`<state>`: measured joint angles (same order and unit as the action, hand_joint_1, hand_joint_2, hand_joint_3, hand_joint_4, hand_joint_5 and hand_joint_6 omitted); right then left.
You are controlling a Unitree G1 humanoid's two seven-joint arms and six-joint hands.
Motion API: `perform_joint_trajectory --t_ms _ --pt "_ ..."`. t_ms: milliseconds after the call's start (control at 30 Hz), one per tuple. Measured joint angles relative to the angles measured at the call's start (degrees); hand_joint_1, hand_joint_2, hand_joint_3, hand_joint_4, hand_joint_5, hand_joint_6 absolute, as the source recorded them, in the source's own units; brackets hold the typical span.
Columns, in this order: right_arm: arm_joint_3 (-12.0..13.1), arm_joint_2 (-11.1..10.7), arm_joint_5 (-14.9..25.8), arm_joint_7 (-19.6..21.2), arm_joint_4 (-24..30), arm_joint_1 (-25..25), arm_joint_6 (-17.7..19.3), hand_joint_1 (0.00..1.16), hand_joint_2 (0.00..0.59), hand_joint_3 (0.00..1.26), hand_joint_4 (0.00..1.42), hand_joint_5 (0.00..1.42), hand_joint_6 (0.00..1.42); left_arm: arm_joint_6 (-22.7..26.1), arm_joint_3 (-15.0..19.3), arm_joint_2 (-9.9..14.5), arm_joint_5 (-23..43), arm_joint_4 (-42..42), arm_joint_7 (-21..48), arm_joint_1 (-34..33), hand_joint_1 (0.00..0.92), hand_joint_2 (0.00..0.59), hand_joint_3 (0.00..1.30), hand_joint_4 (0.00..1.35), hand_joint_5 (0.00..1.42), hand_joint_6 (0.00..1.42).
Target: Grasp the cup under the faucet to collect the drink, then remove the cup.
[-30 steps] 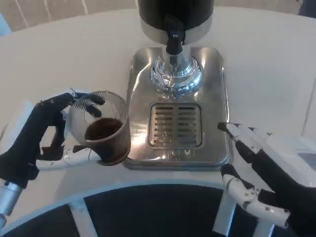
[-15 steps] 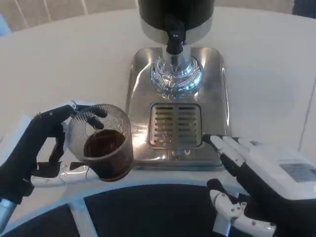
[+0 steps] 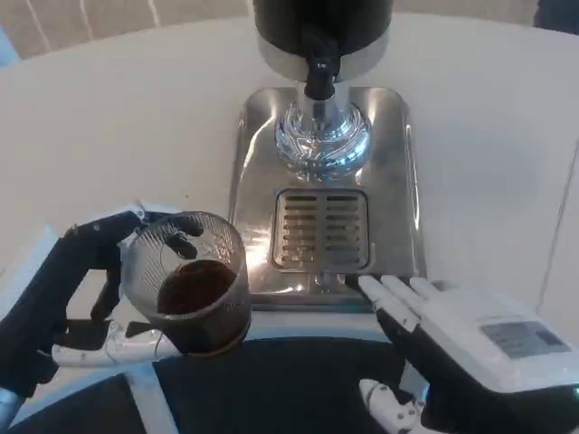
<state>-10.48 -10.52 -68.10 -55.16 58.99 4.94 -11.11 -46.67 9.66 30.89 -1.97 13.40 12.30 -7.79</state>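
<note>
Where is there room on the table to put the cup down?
Bare white table lies left of the steel drip tray, beyond the left hand holding the cup. More lies right of the tray. The near edge is crowded: both hands, with the right hand at the tray's front corner.

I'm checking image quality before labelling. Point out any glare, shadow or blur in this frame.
Head view: bright glare on the chrome faucet base and the steel drip tray; the dispenser's black body reads as near-featureless dark; the cup in the left hand is slightly soft; the right hand is slightly blurred; shadows on the white table are faint.
</note>
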Motion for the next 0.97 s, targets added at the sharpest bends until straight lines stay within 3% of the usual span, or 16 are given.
perform_joint_trajectory --t_ms 300,967 --pt "-1.31 3.48 -1.78 -0.32 0.04 1.71 3.36 0.2 0.547 0.0 0.0 0.0 0.0 0.0 0.5 -0.03 1.56 -0.91 2.01 1.61 0.582 0.02 1.0 1.21 1.42 1.33" --pt "-1.28 5.48 -2.92 -1.72 0.03 0.44 4.0 0.2 0.547 0.0 0.0 0.0 0.0 0.67 0.68 -0.11 3.76 -3.65 4.61 5.02 0.587 0.01 1.0 1.21 1.42 1.33"
